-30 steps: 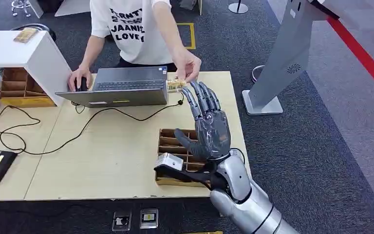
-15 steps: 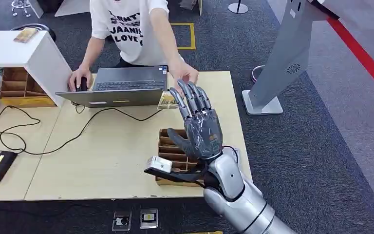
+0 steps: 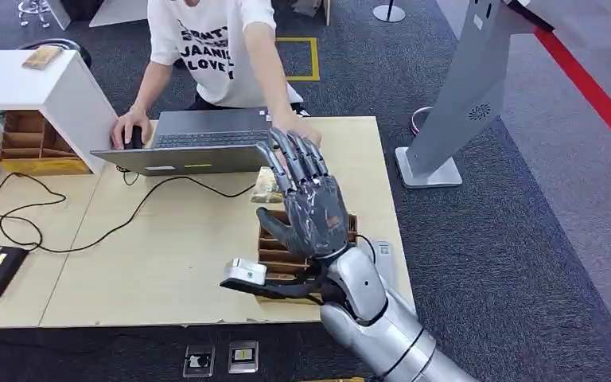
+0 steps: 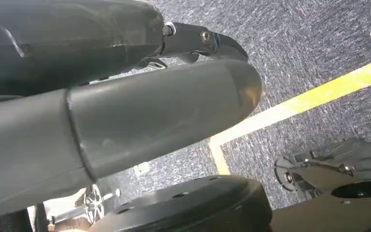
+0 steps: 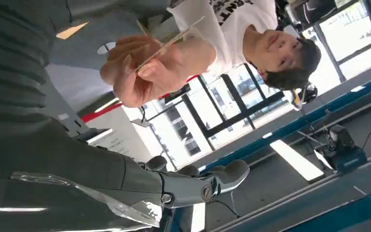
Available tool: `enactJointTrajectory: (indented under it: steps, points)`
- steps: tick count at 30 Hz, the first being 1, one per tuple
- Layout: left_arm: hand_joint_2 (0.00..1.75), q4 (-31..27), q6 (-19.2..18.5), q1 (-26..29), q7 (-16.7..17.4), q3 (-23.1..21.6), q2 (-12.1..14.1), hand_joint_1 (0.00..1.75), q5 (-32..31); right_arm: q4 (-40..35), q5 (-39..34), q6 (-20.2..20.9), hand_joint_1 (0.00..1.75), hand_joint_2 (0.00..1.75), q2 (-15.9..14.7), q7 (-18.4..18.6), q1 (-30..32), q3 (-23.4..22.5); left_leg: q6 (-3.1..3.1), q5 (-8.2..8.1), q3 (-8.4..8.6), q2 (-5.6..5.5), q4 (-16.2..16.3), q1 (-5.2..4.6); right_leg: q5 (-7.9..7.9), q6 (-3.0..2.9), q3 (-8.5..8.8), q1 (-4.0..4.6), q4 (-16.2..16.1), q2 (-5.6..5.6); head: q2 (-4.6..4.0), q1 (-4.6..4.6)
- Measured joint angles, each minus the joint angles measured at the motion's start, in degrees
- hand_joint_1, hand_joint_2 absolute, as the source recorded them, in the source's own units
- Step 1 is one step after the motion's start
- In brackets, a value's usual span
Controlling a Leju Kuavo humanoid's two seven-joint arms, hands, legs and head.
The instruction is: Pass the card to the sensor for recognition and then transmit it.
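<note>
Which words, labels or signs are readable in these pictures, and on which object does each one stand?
"JAANIS" and "LOVE" on the person's white T-shirt, partly hidden by the arm; the line above them is too cut off to read.
Print on the card the person holds: too small to read.
Stickers on the laptop: too blurred to read.

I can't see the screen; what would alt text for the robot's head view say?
The robot's right hand is raised, fingers spread, over a wooden table, while a person's hand holds a card just beyond its fingertips. The person's other hand rests beside an open laptop, and a divided box sits under the robot's wrist.
</note>
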Motion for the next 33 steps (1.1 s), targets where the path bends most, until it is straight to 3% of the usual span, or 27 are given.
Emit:
enactJointTrajectory:
  steps: [5,19,33]
  points:
    - [0.0,0.0,0.2,0.0,0.0,0.0,0.0,0.0,0.0,0.4,-0.2,0.0,1.75,1.75,0.7,-0.3,0.0,-0.1,0.0,0.0,0.0,0.0,0.0,0.0,0.0,0.0,0.0,0.0,0.0,0.01,0.0,0.0]
    - [0.0,0.0,0.2,0.0,0.4,0.0,0.0,0.0,-0.1,0.7,-0.2,-0.1,1.69,1.75,1.5,-0.6,0.0,-0.1,0.0,0.0,0.0,0.0,0.0,0.0,0.0,0.0,0.0,0.0,0.0,0.01,0.0,0.0]
    - [0.0,0.0,0.5,0.3,0.4,0.0,0.0,0.0,0.3,0.8,-1.4,-0.1,1.75,1.75,1.5,0.1,0.0,0.0,0.0,0.0,0.0,0.0,0.0,0.0,0.0,0.0,0.0,0.0,0.0,0.01,0.0,0.0]
